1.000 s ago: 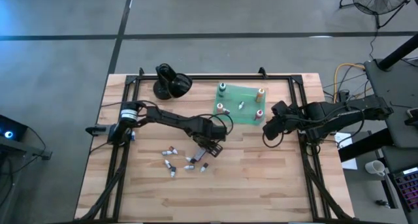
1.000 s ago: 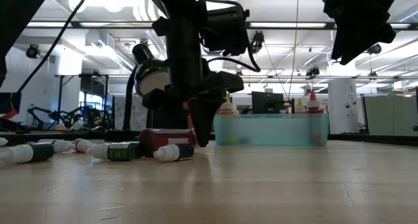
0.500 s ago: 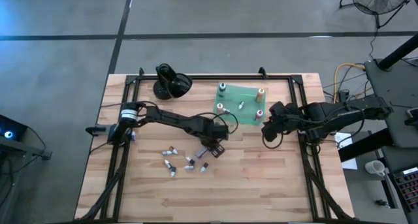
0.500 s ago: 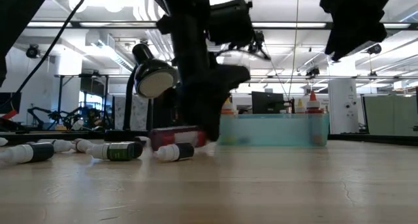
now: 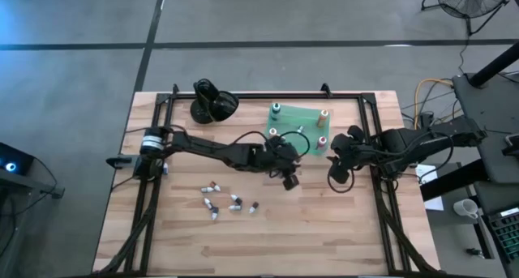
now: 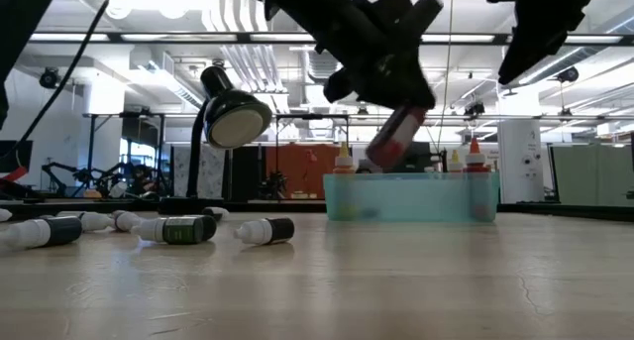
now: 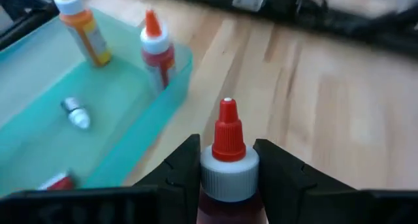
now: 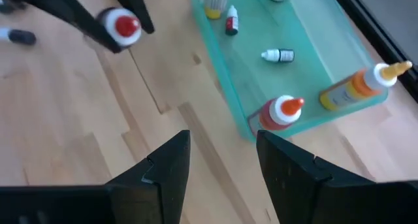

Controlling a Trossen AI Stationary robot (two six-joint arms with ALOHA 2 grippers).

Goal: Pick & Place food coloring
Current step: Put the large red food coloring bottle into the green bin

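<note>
Clamping a red-capped food coloring bottle, the left gripper hangs beside the tray.

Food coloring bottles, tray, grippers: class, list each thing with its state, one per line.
Red-capped bottle: lifted, clamped in the left gripper.
Left gripper: shut on it, beside the tray.
Right gripper: open, empty, right of tray.
Teal tray: holds standing and lying bottles.
Loose bottles: lying on table.

red-capped bottle, teal tray
</note>
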